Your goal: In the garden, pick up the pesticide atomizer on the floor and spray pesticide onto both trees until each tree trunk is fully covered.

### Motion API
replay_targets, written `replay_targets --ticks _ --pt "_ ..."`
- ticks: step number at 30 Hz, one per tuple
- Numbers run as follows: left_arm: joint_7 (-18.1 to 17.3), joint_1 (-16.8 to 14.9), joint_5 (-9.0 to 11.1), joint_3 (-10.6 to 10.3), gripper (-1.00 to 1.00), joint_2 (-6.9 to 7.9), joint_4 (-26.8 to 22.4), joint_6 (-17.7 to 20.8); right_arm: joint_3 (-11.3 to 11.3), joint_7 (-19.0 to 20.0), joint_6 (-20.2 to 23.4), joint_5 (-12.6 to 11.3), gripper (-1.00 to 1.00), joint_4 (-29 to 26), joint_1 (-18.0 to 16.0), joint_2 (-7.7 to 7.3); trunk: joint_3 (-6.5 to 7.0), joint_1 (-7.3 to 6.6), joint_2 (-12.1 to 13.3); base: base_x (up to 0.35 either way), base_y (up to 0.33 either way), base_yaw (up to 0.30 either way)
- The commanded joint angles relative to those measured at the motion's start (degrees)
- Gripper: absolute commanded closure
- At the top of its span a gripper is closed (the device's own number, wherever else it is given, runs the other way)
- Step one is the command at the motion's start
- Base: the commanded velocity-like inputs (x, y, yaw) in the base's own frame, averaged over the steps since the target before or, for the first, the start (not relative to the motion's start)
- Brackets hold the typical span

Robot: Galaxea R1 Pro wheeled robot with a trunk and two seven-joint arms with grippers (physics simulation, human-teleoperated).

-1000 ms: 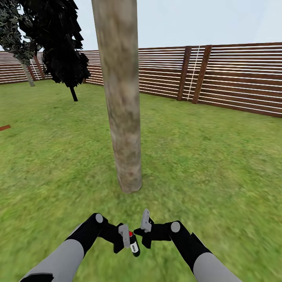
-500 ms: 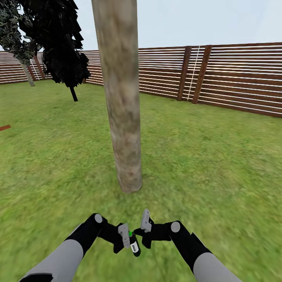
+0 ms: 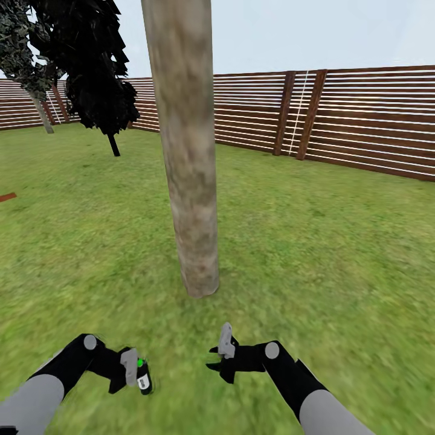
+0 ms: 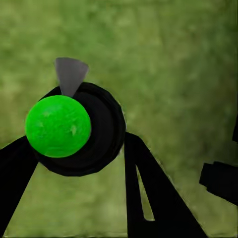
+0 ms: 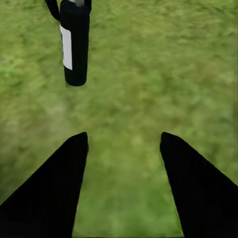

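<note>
Left pincer point(image 3: 134, 373) clamped on pesticide atomizer point(image 3: 143, 380), swung out leftward since 0.5 s ago, now well apart from right pincer point(image 3: 222, 356). Right pincer open, empty. Atomizer top now green, was red 1.0 s ago: probably switched on. Tree trunk point(image 3: 187, 181) dead ahead, no white specks visible yet.

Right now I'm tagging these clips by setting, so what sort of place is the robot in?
It looks like a fenced garden or backyard: a green lawn runs to a brown horizontal-slat wooden fence, with a thick bare tree trunk close ahead and a dark tree further back under open sky.
</note>
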Motion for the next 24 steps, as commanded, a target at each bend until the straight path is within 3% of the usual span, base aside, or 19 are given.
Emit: replay_targets --ticks 1,5,6,7,8,10,12,15,16,17,18,20,21,23,24 --pt "-0.12 -0.01 -0.41 0.37 1.00 1.09 -0.05 -0.80 -0.07 0.03 -0.33 0.57 -1.00 -0.04 -0.02 -0.01 -0.05 -0.01 -0.02 0.000 0.000 0.000" --pt "1.00 0.25 -0.54 0.59 1.00 3.30 -0.04 -0.54 -0.16 -0.40 -0.38 0.58 -1.00 0.22 -0.02 -0.78 -0.05 -0.01 -0.02 0.000 0.000 0.000" --pt "2.12 0.26 -0.51 0.65 1.00 3.62 -0.03 -0.42 -0.19 -0.53 -0.39 0.55 -1.00 0.39 0.00 -1.26 -0.05 -0.01 -0.02 0.000 0.000 0.000" --pt "5.50 0.30 -0.35 0.72 1.00 3.92 0.22 -0.22 -0.25 -1.16 -0.41 0.52 -1.00 1.27 0.03 -2.12 -0.05 -0.01 -0.02 0.000 0.000 0.000" --pt "11.36 0.34 -0.01 1.16 1.00 4.05 1.99 -0.04 -0.33 -3.53 -0.43 0.45 -1.00 3.49 0.09 -3.31 -0.05 -0.01 -0.02 0.000 0.000 0.000" --pt "25.11 0.37 1.49 4.02 1.00 3.79 9.03 0.05 -0.45 -13.21 -0.49 0.13 -1.00 10.25 0.14 -5.37 -0.05 -0.01 -0.02 0.000 0.000 0.000" --pt "40.00 0.38 4.51 8.09 1.00 3.03 14.86 0.06 -0.62 -28.54 -0.57 -0.07 -1.00 19.43 0.15 -6.06 -0.05 -0.01 -0.02 0.000 0.000 0.000" --pt "57.99 0.38 10.56 12.98 1.00 0.39 18.49 0.10 -0.67 -49.11 -0.67 -0.69 -1.00 27.66 0.19 -5.88 -0.05 -0.01 -0.02 0.000 0.000 0.000" --pt "64.50 0.60 13.16 14.25 1.00 -0.89 19.77 0.31 -0.68 -56.29 -0.89 -2.45 -1.00 29.42 0.26 -5.74 -0.05 -0.01 -0.02 0.000 0.000 0.000" --pt "67.10 0.74 14.46 14.77 1.00 -1.68 20.42 0.79 -0.70 -59.61 -1.25 -4.40 -1.00 30.09 0.37 -5.68 -0.05 -0.01 -0.02 0.000 0.000 0.000" --pt "69.25 0.87 15.89 15.27 1.00 -2.93 21.03 2.53 -0.75 -62.84 -2.14 -8.81 -1.00 30.67 0.78 -5.66 -0.05 -0.01 -0.02 0.000 0.000 0.000" --pt "70.21 0.94 17.28 15.72 1.00 -5.06 21.29 8.34 -0.91 -64.90 -3.38 -17.44 -1.00 31.10 1.18 -5.84 -0.05 -0.01 -0.02 0.000 0.000 0.000" --pt "69.89 0.97 18.33 15.82 1.00 -6.83 21.02 14.23 -0.97 -65.54 -3.87 -24.42 -1.00 31.27 1.33 -6.05 -0.05 -0.01 -0.02 0.000 0.000 0.000" --pt "68.48 0.93 19.88 15.79 1.00 -9.23 20.38 20.88 -0.88 -65.81 -4.27 -31.09 -1.00 31.28 1.45 -6.20 -0.05 -0.01 -0.02 0.000 0.000 0.000" --pt "67.48 0.92 20.51 15.81 1.00 -9.88 19.65 22.81 -0.69 -65.85 -4.36 -32.70 -1.00 31.22 1.48 -6.19 -0.05 -0.01 -0.02 0.000 0.000 0.000"
